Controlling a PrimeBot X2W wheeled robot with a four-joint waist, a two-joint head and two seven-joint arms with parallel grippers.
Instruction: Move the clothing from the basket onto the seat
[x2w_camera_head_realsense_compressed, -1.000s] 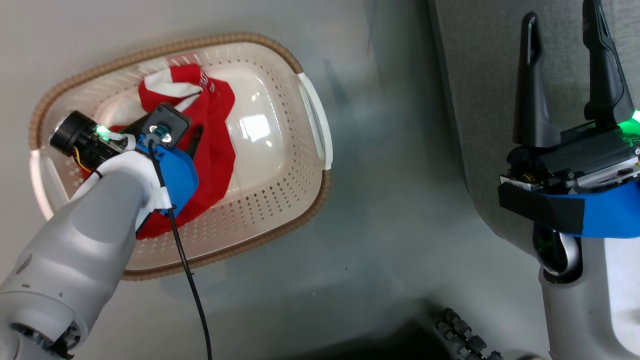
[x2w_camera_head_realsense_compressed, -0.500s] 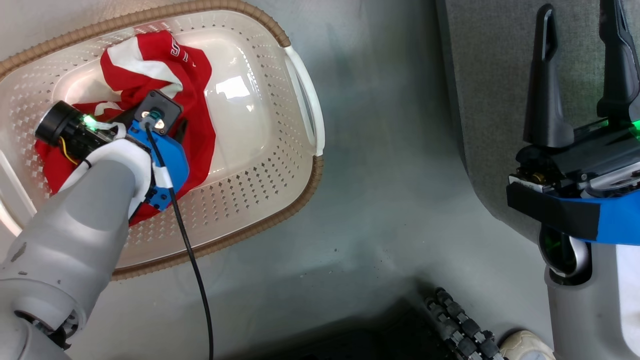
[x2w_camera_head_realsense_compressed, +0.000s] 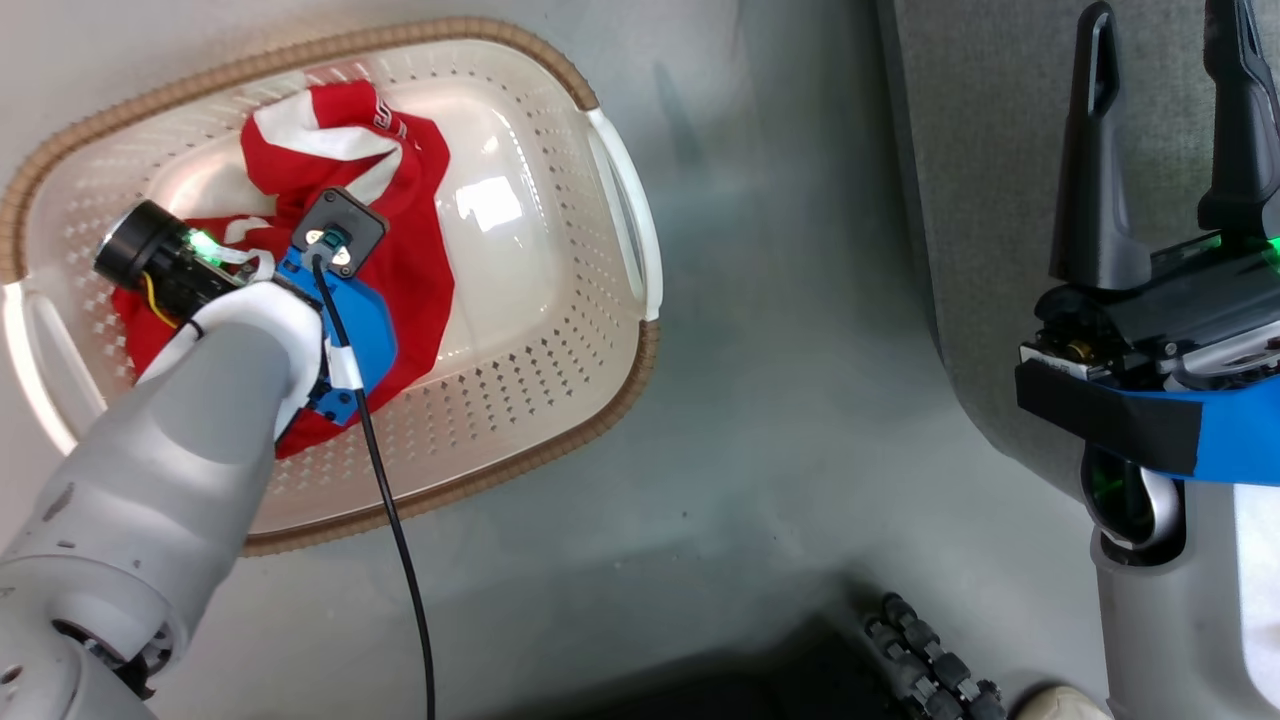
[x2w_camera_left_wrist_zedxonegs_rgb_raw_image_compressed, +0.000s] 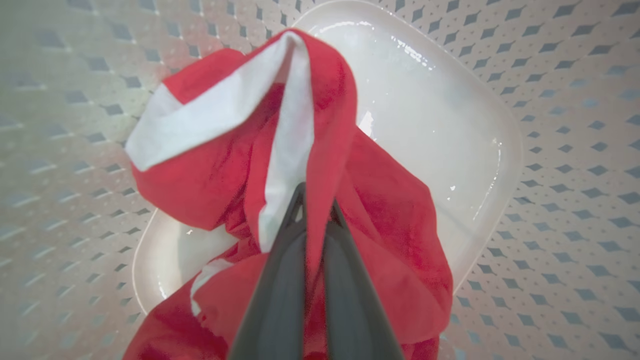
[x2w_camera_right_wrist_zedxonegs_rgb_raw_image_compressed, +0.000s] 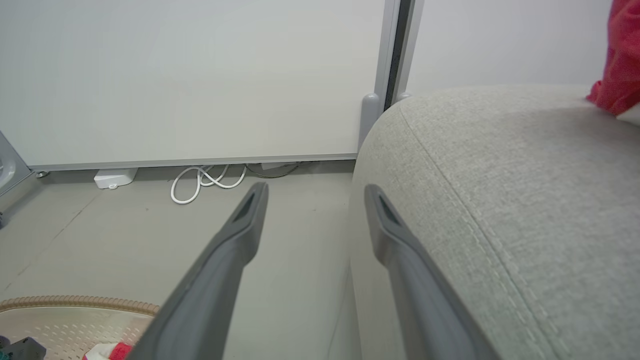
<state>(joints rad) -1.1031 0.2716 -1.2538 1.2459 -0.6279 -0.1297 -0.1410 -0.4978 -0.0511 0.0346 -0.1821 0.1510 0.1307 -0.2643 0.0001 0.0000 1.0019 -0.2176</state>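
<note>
The cream perforated basket (x2w_camera_head_realsense_compressed: 520, 390) with a brown rim stands on the floor at the left. A red garment with white trim (x2w_camera_head_realsense_compressed: 410, 250) lies bunched in it. My left arm (x2w_camera_head_realsense_compressed: 200, 420) reaches down into the basket. In the left wrist view my left gripper (x2w_camera_left_wrist_zedxonegs_rgb_raw_image_compressed: 315, 197) is shut on a raised fold of the red garment (x2w_camera_left_wrist_zedxonegs_rgb_raw_image_compressed: 330, 110). My right gripper (x2w_camera_head_realsense_compressed: 1165, 40) is open and holds nothing, over the edge of the grey seat (x2w_camera_head_realsense_compressed: 990, 150). Another red piece (x2w_camera_right_wrist_zedxonegs_rgb_raw_image_compressed: 620, 60) lies on the seat (x2w_camera_right_wrist_zedxonegs_rgb_raw_image_compressed: 500, 175), beyond the right gripper (x2w_camera_right_wrist_zedxonegs_rgb_raw_image_compressed: 315, 190).
Grey floor (x2w_camera_head_realsense_compressed: 780, 400) separates the basket from the seat. A black ribbed part (x2w_camera_head_realsense_compressed: 930, 660) and a pale shoe tip (x2w_camera_head_realsense_compressed: 1060, 700) sit at the bottom edge. White cables (x2w_camera_right_wrist_zedxonegs_rgb_raw_image_compressed: 205, 180) and a small white box (x2w_camera_right_wrist_zedxonegs_rgb_raw_image_compressed: 115, 177) lie along the wall.
The whole head view has shifted, so the camera moved. My left gripper stays down in the basket at the red garment. The right gripper stays open beside the seat.
</note>
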